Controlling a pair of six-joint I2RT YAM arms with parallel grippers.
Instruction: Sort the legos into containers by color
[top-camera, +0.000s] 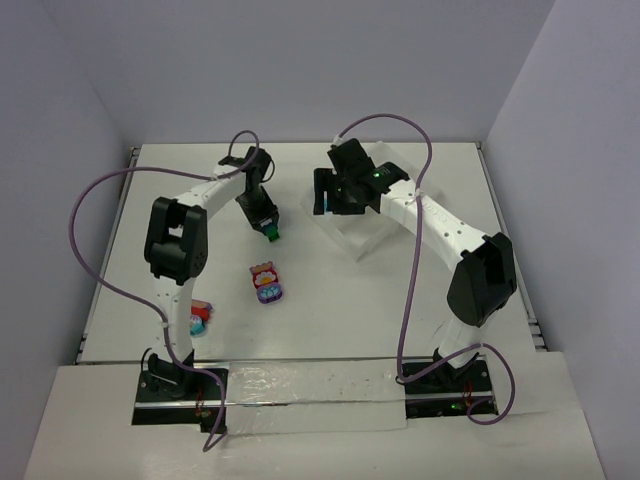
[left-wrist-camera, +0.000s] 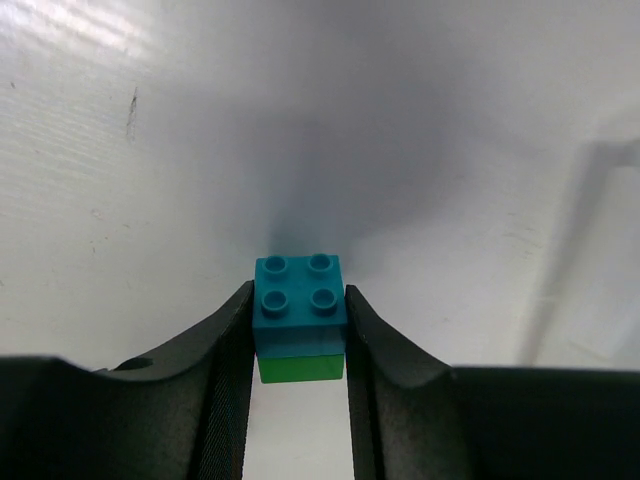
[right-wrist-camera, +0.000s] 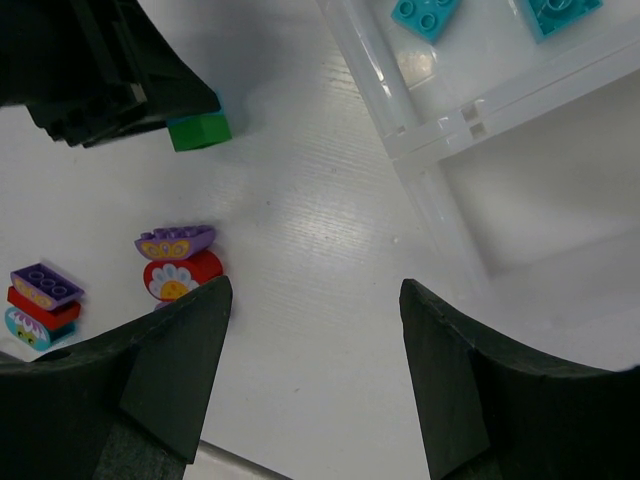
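**Two-colour stack in the grip: split before sorting**

Gripped in the left tool (top-camera: 268, 228): a small stack (left-wrist-camera: 299, 315), teal on top and green beneath, with a finger pressed flat to each side wall. Sits out on the desk (top-camera: 330, 320), left of the tray (right-wrist-camera: 430, 130) and apart from it. Cannot tell whether resting on the surface or just clear of it.

Hanging nearby with jaws apart and nothing between them: the right tool (right-wrist-camera: 315, 330), over the desk just beside the tray's near corner.

Already in one far compartment: teal bricks (right-wrist-camera: 425, 15), two of them. Waiting out on the desk: a purple-over-red clump (right-wrist-camera: 178, 262) and, further off, a three-colour clump (right-wrist-camera: 40, 300) of purple, red and teal.

Looks like the pick-up step, with most of the sorting not yet done. Cannot go into one compartment as it stands, being two colours. Next probably calls for bringing the stack toward the right tool, pinching the green brick there, and pulling the halves apart along the stud axis. Then teal to the compartment with its like, green to another. Worth watching for a twist or slip at the moment of separation, given the smooth walls and small grip area.
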